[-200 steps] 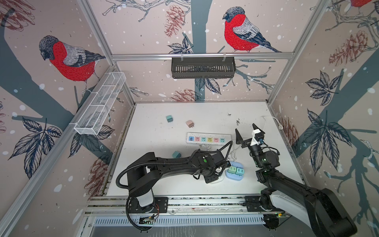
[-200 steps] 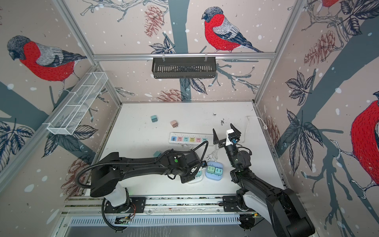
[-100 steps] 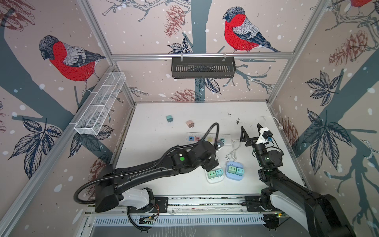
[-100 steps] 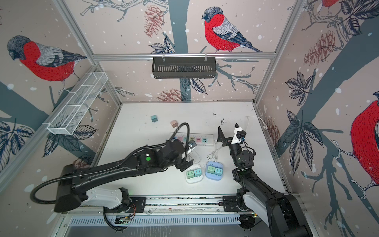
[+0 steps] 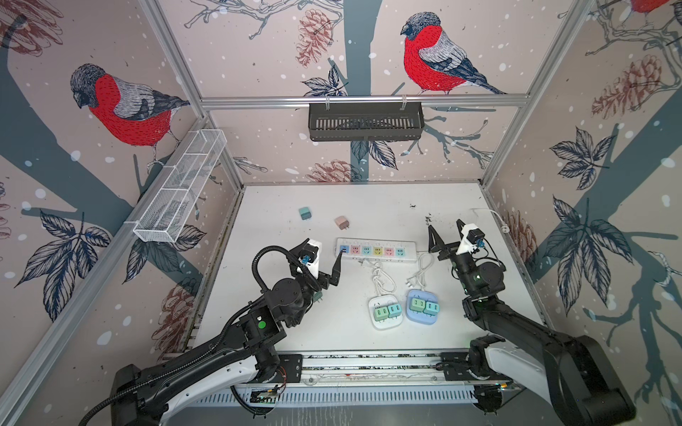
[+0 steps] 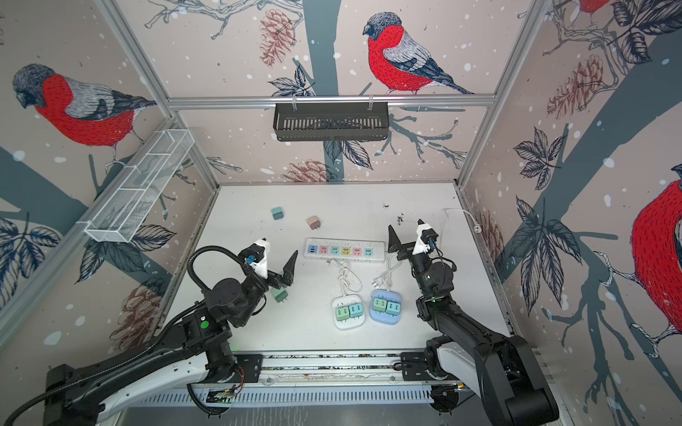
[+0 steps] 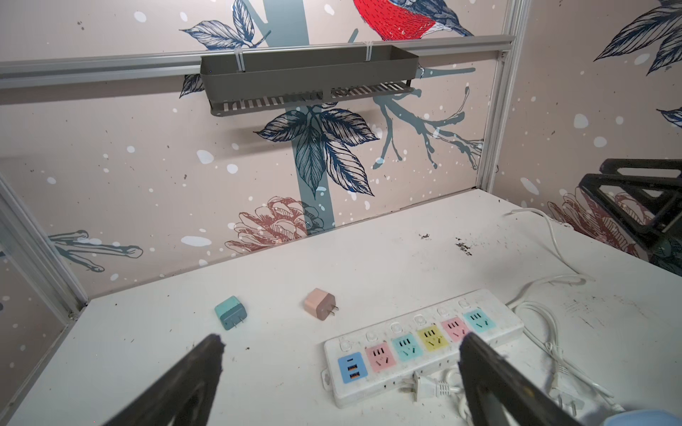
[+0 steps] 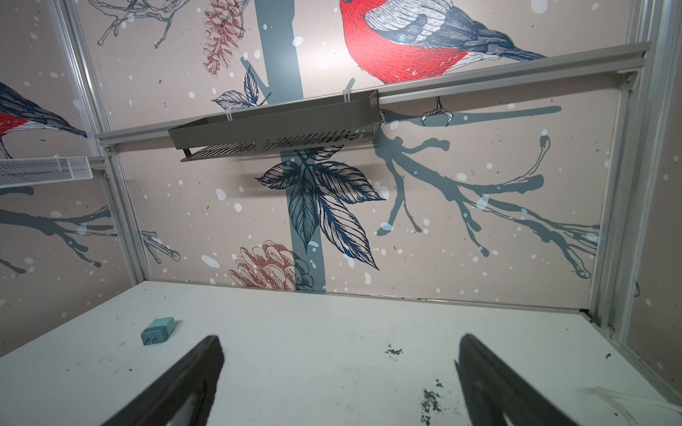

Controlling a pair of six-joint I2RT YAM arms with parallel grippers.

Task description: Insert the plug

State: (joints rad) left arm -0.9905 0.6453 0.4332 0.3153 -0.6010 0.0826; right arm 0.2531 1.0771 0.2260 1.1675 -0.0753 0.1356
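The left gripper (image 7: 340, 338) and the right gripper (image 5: 444, 225) both hang wide open and empty, while the green plug (image 6: 277, 294), lying on the table (image 6: 332, 206) close by the left wrist, looks light, rigid and smooth-sided, best pinched across its flat flanks, clear of the prongs.

Dark slotted shelf (image 5: 365, 121) hung on aluminium rail (image 5: 258, 101), white wire basket (image 5: 181, 188) alongside, bird-print wallpaper (image 5: 431, 62)

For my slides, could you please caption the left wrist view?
Open left tool facing power strip, teal plug, pink plug.
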